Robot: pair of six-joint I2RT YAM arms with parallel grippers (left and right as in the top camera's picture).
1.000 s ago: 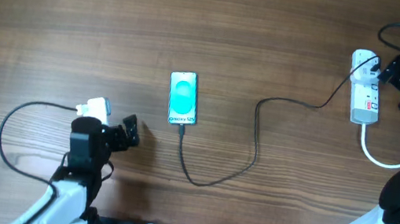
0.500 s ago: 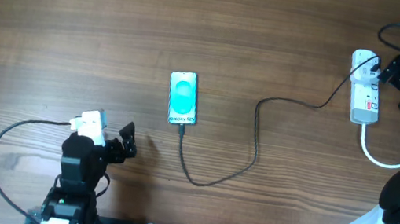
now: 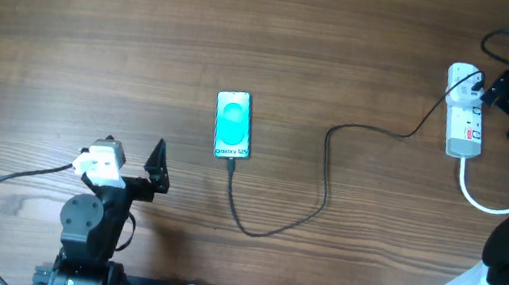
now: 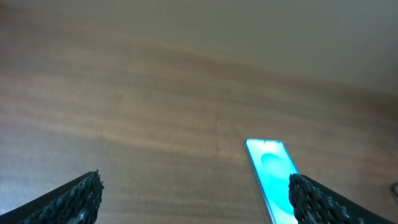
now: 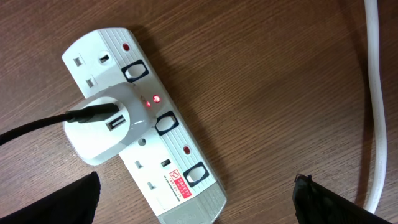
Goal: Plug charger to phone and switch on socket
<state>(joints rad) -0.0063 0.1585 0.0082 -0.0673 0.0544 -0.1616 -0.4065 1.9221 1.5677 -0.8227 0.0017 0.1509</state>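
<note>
The phone [image 3: 234, 125] lies flat mid-table, its teal screen lit, and it also shows low right in the left wrist view [image 4: 272, 177]. The charger [image 3: 324, 178], a thin black cable, meets the phone's bottom edge, loops across the wood and runs to a white adapter [image 5: 102, 132] plugged into the socket [image 3: 464, 118]. On the socket [image 5: 163, 152] one red light [image 5: 155, 98] glows beside the adapter. My left gripper [image 3: 131, 158] is open, down-left of the phone and apart from it. My right gripper [image 3: 505, 103] hangs open just right of the socket, holding nothing.
A thick white cord [image 3: 488, 203] curves from the socket toward the right arm, also visible at the right edge of the right wrist view [image 5: 373, 106]. A black cable [image 3: 12, 177] trails from the left arm across the wood near the front edge.
My left arm has risen higher above the table. The right arm, phone, charger and socket have not moved.
</note>
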